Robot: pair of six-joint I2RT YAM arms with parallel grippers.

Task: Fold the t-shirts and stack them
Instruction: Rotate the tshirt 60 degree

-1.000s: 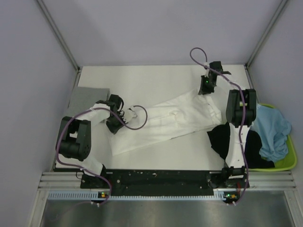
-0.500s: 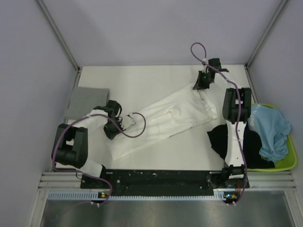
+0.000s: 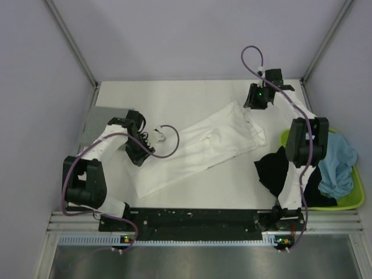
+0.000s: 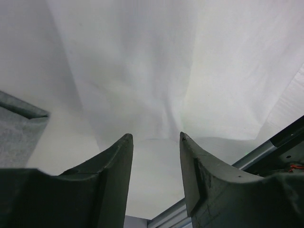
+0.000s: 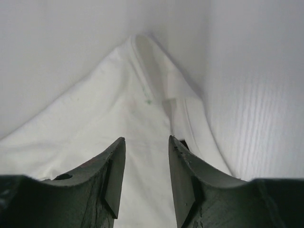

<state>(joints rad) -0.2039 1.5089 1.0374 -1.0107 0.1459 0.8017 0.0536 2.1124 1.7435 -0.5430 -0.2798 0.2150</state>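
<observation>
- The white t-shirt [image 3: 203, 148] is spread as a long, softly creased diagonal band across the middle of the table [image 3: 174, 96].
- The left gripper [image 4: 154, 137] is seen partly open and empty over the shirt's near-left end.
- The right gripper [image 5: 146, 140] is likewise parted and empty over the pointed far-right corner.
- A grey t-shirt [image 3: 103, 119] is laid folded flat at the left.

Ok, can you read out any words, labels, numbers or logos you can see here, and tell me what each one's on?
None can be read.
The white t-shirt shows only faint marks in the top view, too blurred to read; both wrist views show plain cloth.
The grey t-shirt, black t-shirt, light blue t-shirt and green tray show no lettering.
</observation>
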